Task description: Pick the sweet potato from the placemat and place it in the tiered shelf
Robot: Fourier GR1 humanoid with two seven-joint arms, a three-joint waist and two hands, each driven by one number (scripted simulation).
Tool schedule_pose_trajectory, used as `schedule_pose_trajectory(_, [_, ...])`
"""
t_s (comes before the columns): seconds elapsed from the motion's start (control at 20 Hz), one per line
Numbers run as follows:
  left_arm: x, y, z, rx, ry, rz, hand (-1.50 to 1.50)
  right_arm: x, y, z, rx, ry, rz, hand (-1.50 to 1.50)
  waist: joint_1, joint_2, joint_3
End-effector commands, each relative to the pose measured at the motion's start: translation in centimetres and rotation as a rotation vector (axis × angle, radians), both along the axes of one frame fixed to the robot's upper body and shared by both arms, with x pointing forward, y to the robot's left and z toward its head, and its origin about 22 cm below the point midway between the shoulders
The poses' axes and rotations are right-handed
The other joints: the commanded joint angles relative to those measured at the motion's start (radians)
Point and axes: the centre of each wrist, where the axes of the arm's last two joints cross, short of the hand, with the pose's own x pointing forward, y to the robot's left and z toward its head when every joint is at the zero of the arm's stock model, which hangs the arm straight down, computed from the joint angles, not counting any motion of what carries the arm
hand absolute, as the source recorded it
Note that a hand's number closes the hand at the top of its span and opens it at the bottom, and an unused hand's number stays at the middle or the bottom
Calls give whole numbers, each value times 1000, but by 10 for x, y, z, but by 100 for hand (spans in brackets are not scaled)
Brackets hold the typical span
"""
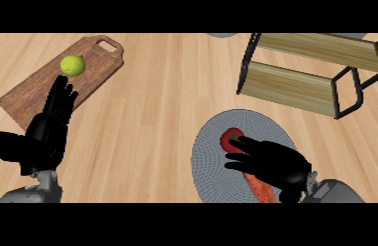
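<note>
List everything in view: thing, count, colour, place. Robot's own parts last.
Counter: one, light wood, under everything.
Cutting board: one, brown wood with handle, upper left.
Lime: one, yellow-green, on the cutting board.
Tiered shelf: one, black frame with wooden tiers, upper right.
Placemat: one, grey, round, lower right.
Tomato: one, red, on the placemat.
Sweet potato: one, orange-red, on the placemat, partly hidden by the right hand.
Left hand: black, open, resting at left.
Right hand: black, open, over the placemat.

Grey placemat (214, 155), orange sweet potato (260, 188), red tomato (231, 138), green lime (72, 65)
</note>
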Motion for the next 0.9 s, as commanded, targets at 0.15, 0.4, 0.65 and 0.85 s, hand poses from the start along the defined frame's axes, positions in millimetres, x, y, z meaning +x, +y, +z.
schedule_pose_trajectory(0.15, [-1, -1, -3, -3, -6, -9, 0, 19, 2, -23, -53, -28, 78, 150, 4, 7, 3])
schedule_pose_trajectory(0.4, [-1, 15, 4, -1, -7, -5, 0, 11, -12, -36, 9, -118, 124, 150, 3, 7, 3])
schedule_pose_trajectory(0.65, [-6, 16, 1, -12, 31, 11, 0, 2, 0, -29, 49, -103, -273, 150, -22, 1, 2])
schedule_pose_trajectory(0.85, [-11, 25, -4, 11, 17, 78, 0, 1, -36, -44, 41, -102, -843, 150, -112, -6, 0])
